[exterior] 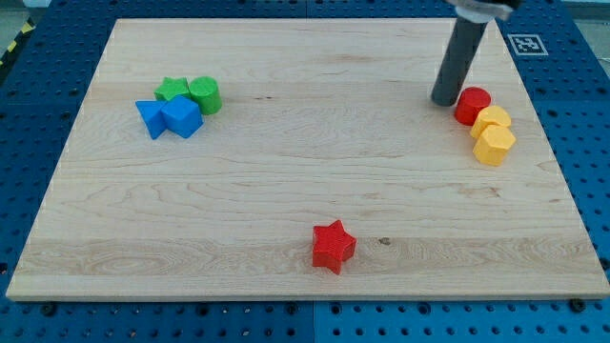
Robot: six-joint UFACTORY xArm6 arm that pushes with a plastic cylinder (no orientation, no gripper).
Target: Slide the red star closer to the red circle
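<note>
The red star point(333, 246) lies near the view's bottom, a little right of centre, on the wooden board point(305, 171). The red circle point(472, 105) sits at the view's right, touching a yellow block below it. My tip point(443, 100) rests on the board just left of the red circle, close to it or touching it, far above and to the right of the red star.
Two yellow blocks point(493, 121) point(495, 145) stand in a row below the red circle. At the view's upper left a green star point(172, 90), a green circle point(204, 94) and two blue blocks point(151, 117) point(182, 117) cluster together. Blue pegboard surrounds the board.
</note>
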